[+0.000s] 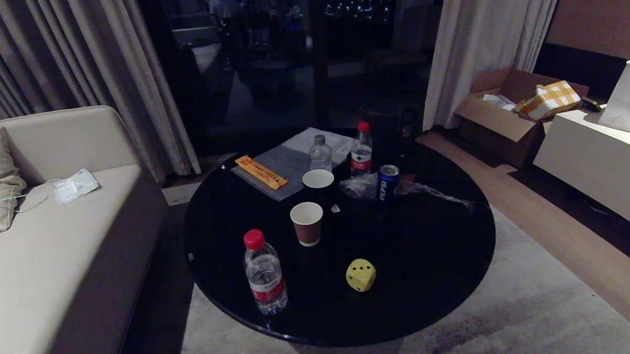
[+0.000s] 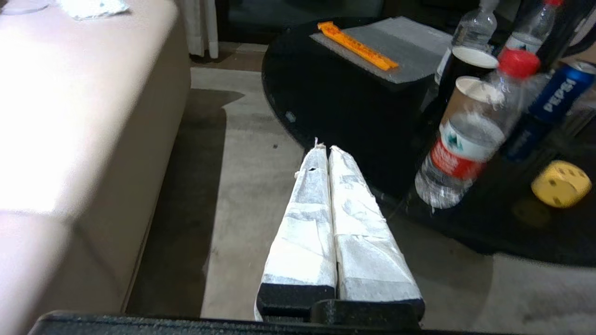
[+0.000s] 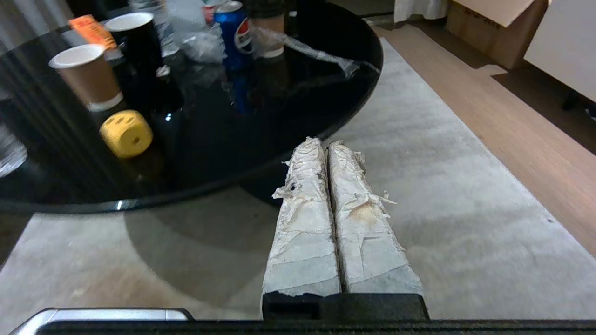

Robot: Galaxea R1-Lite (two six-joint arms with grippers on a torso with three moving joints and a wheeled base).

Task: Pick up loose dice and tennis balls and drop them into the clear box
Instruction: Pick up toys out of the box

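Head view, left to right: a beige sofa [image 1: 50, 249] at frame left; a clear red-capped water bottle [image 1: 265, 273] lower centre on the round black glossy tabletop [image 1: 443, 256]; a brown paper cup [image 1: 307, 223] behind it; a yellow soft die with dark pips [image 1: 361, 275] lower centre, unobstructed; a blue Pepsi can [image 1: 387, 183] beyond. The left hand [image 2: 325, 149] and right hand [image 3: 323, 142] are apart, empty, off the tabletop's near edge.

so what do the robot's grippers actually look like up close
Both look alike. The left gripper has two long tapering fingers wrapped in white, wrinkled tape, on a black base. The right gripper has the same wrap, more frayed, with a brownish stain.
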